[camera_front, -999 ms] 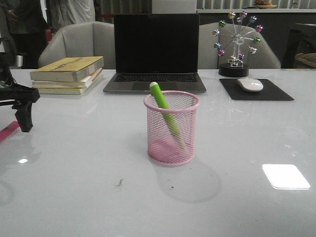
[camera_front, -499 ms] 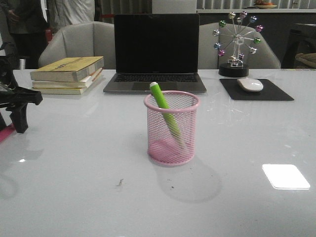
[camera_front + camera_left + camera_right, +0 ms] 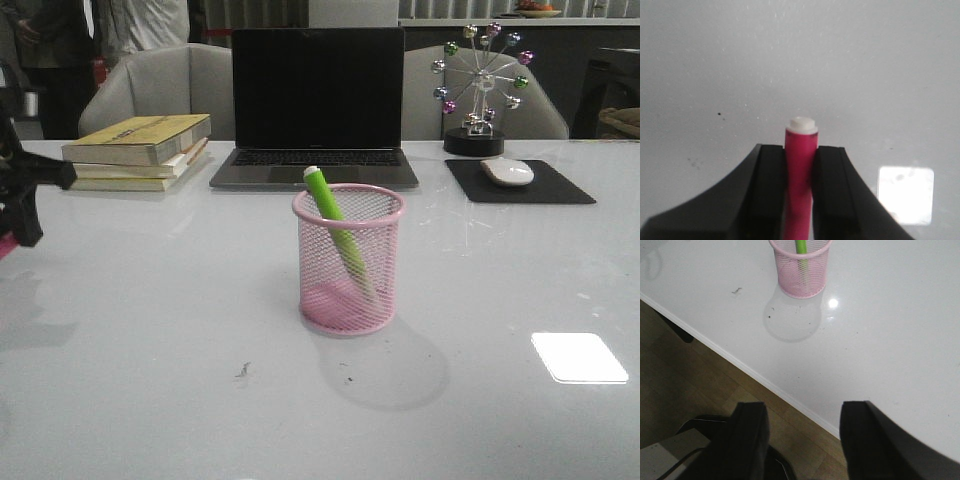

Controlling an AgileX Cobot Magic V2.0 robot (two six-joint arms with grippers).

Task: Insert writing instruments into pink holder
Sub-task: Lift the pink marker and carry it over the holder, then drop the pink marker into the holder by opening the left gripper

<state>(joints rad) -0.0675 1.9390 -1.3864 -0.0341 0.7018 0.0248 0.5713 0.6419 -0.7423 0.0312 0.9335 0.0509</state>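
The pink holder (image 3: 348, 258) stands upright mid-table, and the right wrist view shows the pink holder (image 3: 800, 267) too. A lime green marker (image 3: 337, 235) leans inside it, its green end above the rim. My left gripper (image 3: 801, 152) is shut on the pink-red marker (image 3: 800, 170), whose white end cap pokes out past the fingertips above bare table. In the front view the left gripper (image 3: 20, 205) shows only at the far left edge, raised off the table. My right gripper (image 3: 802, 415) is open and holds nothing, hanging over the table's near edge and the floor.
A laptop (image 3: 316, 105) stands behind the holder. Stacked books (image 3: 138, 150) lie at the back left. A mouse (image 3: 507, 171) on a black pad (image 3: 518, 183) and a ferris-wheel ornament (image 3: 479, 85) sit back right. Chairs stand behind the table.
My left gripper has risen and drawn further to the left edge of the front view, carrying the pink-red marker up off the table. The holder and green marker have not moved.
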